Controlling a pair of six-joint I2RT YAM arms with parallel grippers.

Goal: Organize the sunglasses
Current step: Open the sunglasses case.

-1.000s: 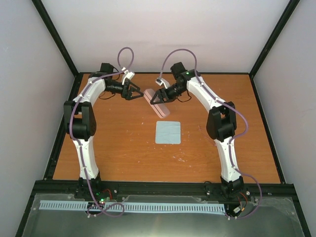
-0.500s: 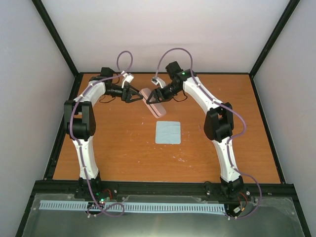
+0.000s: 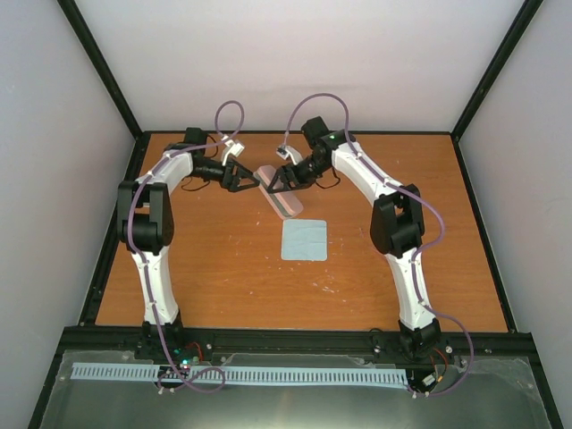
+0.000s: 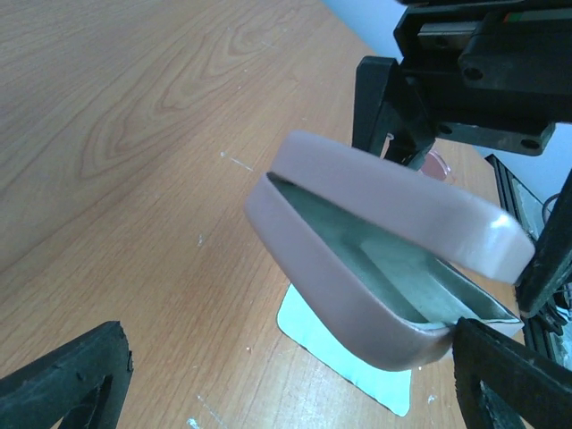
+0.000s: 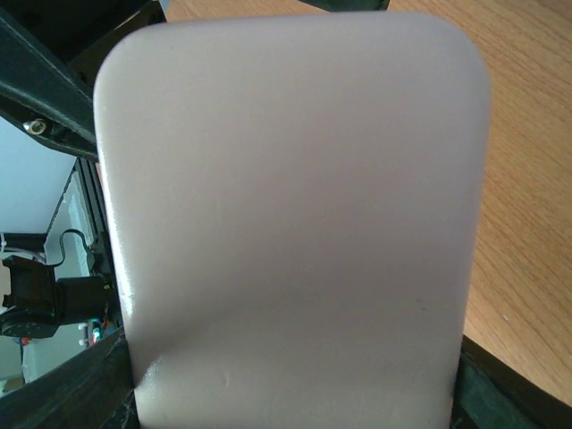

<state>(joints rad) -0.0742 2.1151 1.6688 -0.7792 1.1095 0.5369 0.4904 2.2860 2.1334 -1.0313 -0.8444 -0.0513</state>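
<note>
The orange-brown wooden table (image 3: 223, 259) carries two white-and-black arms that bend inward and meet over its far middle. Between them is a pink oblong case (image 4: 393, 210) with rounded corners, lifted clear of the wood and tilted. Its lid is ajar, so a wedge of greyish lining shows in the left wrist view. The right gripper (image 3: 273, 186) is clamped on this case: one black finger stands at each side of it in the right wrist view. In the right wrist view the smooth pink shell fills nearly everything between the finger bases. Which half of the case the fingers press cannot be told. The left gripper (image 3: 253, 182) is spread wide and holds nothing, with the near end of the case just beside one of its fingertips. A light blue square cloth (image 3: 304, 239) lies flat on the table, nearer the arm bases than the case. The sunglasses (image 4: 436, 164) show only as a small reddish translucent rounded piece beyond the lid, beside the right gripper, too faint to give more.
</note>
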